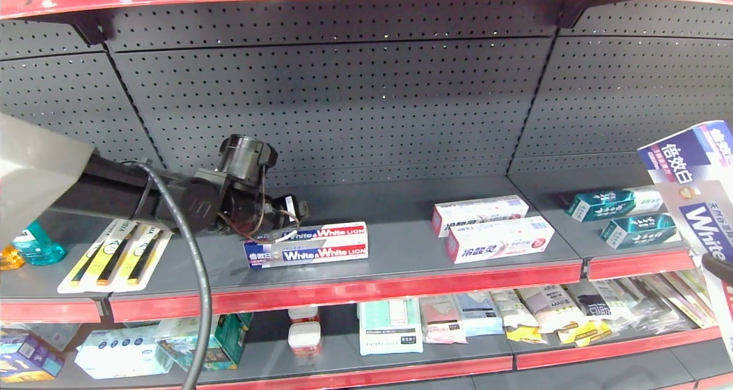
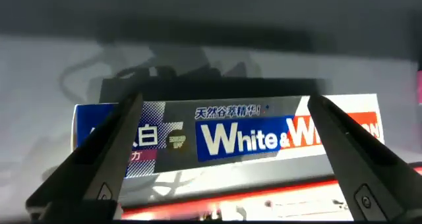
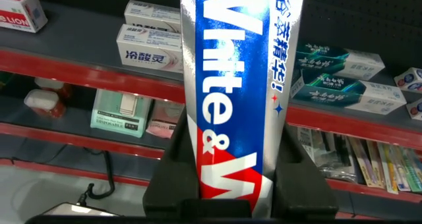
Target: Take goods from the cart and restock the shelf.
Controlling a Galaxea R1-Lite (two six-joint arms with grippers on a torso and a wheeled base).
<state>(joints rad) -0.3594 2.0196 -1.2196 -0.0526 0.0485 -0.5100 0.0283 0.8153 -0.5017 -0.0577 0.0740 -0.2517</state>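
Two blue, white and red toothpaste boxes lie side by side on the grey shelf, left of its middle. My left gripper hangs just behind and above their left end. In the left wrist view it stands open, its two fingers spread wide over one box, and nothing is held. At the far right, my right gripper is shut on another toothpaste box of the same kind, held upright in front of the shelf.
On the same shelf lie two white-pink toothpaste boxes at centre right, two teal boxes farther right, toothbrush packs and a teal bottle at the left. The lower shelf is crowded with packets.
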